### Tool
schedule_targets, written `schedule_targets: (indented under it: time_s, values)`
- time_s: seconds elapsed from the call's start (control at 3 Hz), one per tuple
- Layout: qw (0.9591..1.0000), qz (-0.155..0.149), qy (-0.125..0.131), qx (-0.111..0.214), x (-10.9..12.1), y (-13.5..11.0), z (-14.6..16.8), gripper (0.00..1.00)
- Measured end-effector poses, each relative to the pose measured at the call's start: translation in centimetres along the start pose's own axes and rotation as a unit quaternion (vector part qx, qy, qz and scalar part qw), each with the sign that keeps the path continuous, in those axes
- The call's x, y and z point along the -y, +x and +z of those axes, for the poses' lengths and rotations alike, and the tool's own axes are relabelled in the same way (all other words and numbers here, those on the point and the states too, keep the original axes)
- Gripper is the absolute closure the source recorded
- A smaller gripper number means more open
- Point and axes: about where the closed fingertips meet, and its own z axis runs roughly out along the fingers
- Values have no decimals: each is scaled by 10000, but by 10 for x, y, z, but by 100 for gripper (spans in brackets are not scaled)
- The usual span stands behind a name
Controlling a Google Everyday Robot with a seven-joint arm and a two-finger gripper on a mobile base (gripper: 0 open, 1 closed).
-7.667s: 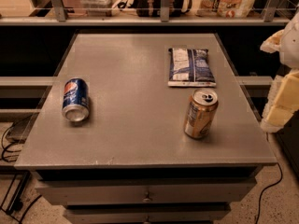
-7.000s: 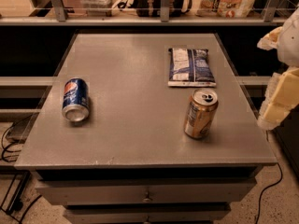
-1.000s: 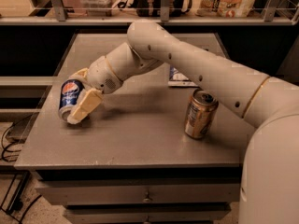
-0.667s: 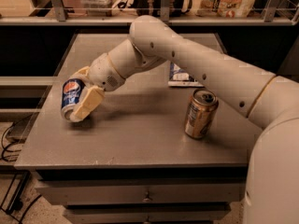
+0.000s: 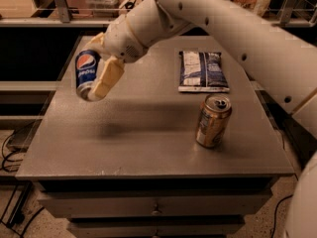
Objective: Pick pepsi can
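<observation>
The pepsi can (image 5: 86, 73) is blue with a round red-white-blue logo and white lettering. It hangs in the air above the left side of the grey table (image 5: 148, 133), tilted, with its shadow on the tabletop below. My gripper (image 5: 96, 71) is shut on the pepsi can. One cream finger (image 5: 106, 77) lies across the can's right side. The white arm reaches in from the upper right.
A gold can (image 5: 213, 120) stands upright at the table's right front. A flat blue-white chip bag (image 5: 202, 71) lies behind it. Shelves with items run along the back. Cables lie on the floor at the left.
The pepsi can was lying on the table's left side in the gripper's grasp. It is now lifted off the tabletop and held higher in the air.
</observation>
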Motion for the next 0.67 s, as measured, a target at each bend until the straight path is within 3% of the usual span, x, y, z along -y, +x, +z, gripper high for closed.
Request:
schedule_targets:
  time_s: [0.33, 0.67]
  values:
    - [9973, -392, 471, -410, 21, -27, -58, 100]
    - [9973, -391, 463, -410, 21, -27, -58, 100]
